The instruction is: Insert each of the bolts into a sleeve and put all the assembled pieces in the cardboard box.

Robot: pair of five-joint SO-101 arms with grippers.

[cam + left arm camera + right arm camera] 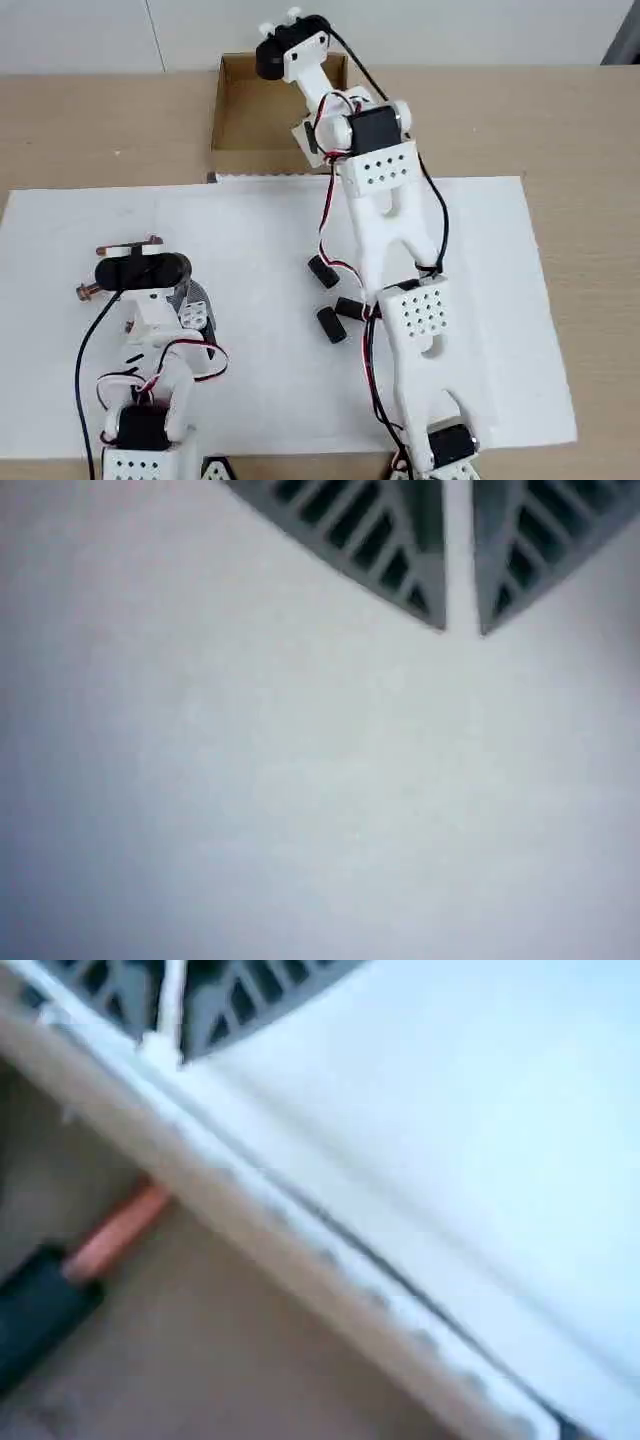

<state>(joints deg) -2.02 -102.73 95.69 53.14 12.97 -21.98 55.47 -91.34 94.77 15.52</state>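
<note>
Two copper bolts (127, 245) lie beside the left arm (150, 305); the left fingers (400, 550) sit closed, empty, over the white sheet (300, 780). Three black sleeves (350, 307) lie mid-sheet. The right fingers (250, 995), closed too, hang at the cardboard box (250, 110) rim; one sleeved bolt (70, 1275) lies inside.

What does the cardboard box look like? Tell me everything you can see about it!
The cardboard box is brown, shallow and open on top, with low walls. It sits flat on the wooden table, at the far edge of the white sheet. Inside lies a copper-coloured bolt pushed into a black sleeve. The right arm hangs over part of it.
</note>
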